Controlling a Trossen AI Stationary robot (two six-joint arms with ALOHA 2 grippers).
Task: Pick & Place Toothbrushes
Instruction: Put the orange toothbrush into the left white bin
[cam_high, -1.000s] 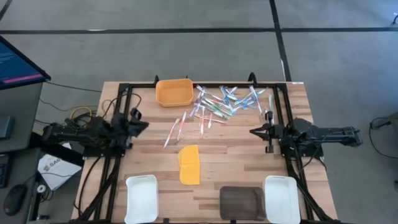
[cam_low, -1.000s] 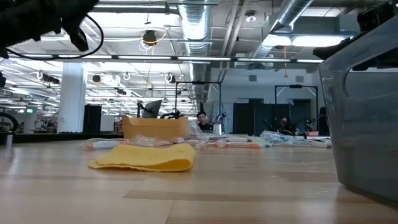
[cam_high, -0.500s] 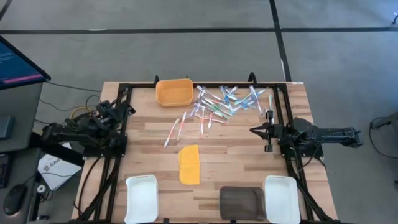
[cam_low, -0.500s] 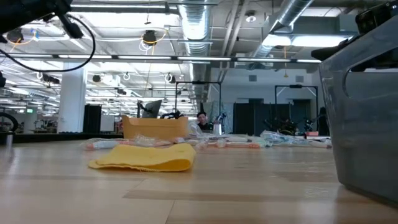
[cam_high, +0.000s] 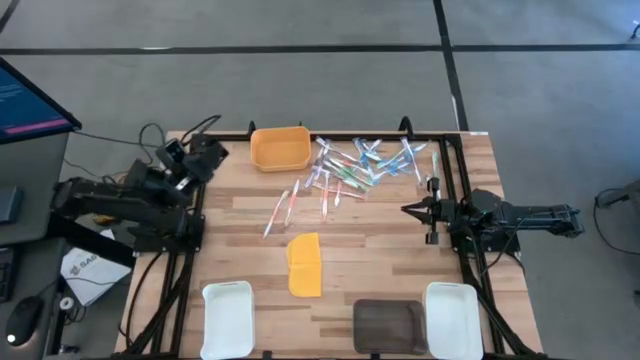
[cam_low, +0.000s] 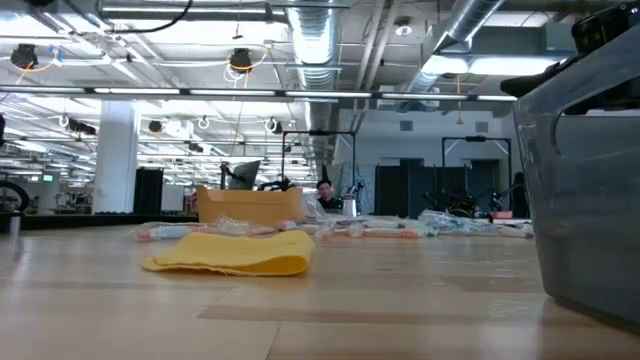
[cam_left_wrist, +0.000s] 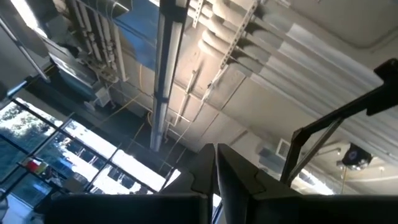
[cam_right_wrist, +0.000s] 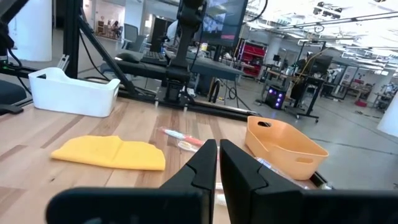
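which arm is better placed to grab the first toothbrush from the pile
The right. Its hand sits low, shut and empty, close beside the toothbrushes. The left hand is raised at the table's left edge, pointing at the ceiling.

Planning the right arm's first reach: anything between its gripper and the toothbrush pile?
Nothing visible. The right gripper sits shut at the table's right edge; bare wood lies between it and the toothbrushes. The yellow cloth lies off that line.

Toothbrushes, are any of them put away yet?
Not one. The toothbrushes all lie loose on the table, and the white trays look bare. Nothing is in hand: the left pincer is raised at the table's left edge, the right pincer waits shut. All picking remains.
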